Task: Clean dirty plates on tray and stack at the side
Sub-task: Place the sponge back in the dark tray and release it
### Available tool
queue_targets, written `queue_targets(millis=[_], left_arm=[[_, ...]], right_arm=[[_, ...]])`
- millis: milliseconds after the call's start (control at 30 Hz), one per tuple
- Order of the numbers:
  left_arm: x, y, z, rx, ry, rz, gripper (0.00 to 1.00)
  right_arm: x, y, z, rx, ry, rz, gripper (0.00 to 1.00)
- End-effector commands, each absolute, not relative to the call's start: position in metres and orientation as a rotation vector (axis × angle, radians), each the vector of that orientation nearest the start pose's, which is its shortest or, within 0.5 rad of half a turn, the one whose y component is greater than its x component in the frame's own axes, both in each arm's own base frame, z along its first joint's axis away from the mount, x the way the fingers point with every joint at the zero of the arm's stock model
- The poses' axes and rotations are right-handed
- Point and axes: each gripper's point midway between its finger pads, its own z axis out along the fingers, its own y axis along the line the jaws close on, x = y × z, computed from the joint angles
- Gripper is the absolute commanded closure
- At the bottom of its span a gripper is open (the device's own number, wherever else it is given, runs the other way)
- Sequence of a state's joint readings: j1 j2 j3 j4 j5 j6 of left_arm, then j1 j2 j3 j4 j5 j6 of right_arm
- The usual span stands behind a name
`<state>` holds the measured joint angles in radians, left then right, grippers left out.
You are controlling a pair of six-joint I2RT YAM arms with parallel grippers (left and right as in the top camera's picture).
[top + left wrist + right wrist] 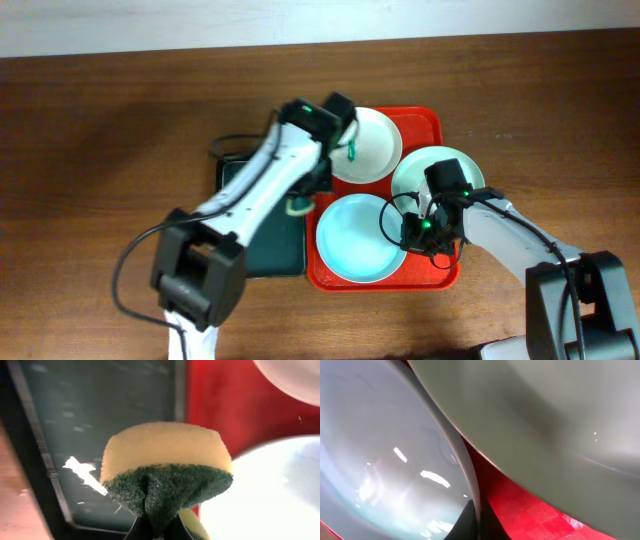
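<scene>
on the red tray (426,122) lie three plates: a white plate (368,145) at its far edge, a pale mint plate (414,172) at its right edge and a light blue plate (355,240) at its near edge. the right gripper (415,232), its arm reaching in past the tray's near right corner, has its jaws pinched on the light blue plate's right rim. the left gripper (300,205) hangs at the tray's left rim, by the black tray (262,240) on the counter (100,150), jaws clamped on one yellow-and-green sponge (167,460).

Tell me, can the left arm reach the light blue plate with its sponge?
Probably yes. The sponge in the left gripper hangs right beside the light blue plate, whose face is bare; the right gripper only holds its right rim.
</scene>
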<state>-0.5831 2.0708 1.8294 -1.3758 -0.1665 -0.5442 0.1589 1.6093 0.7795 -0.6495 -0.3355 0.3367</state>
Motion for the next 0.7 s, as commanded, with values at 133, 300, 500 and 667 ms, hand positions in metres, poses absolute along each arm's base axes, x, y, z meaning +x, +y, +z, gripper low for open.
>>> queue_targets(millis=[133,300,500,667], left_arm=[[0.349,-0.131,0.065,0.047,3.114,0.262,1.00],[0.335,-0.120,0.015,0.008,3.153,0.199,0.98],[0.339,-0.135,0.032,0.002,3.163,-0.020,0.14],[0.348,-0.130,0.094,-0.012,3.028,-0.112,0.11]], right_arm=[[0.241,0.082,-0.010,0.260,3.117,0.412,0.96],[0.241,0.082,-0.010,0.260,3.118,0.412,0.96],[0.243,0.083,-0.010,0.228,3.109,0.413,0.92],[0.251,0.084,0.001,0.177,3.091,0.415,0.96]])
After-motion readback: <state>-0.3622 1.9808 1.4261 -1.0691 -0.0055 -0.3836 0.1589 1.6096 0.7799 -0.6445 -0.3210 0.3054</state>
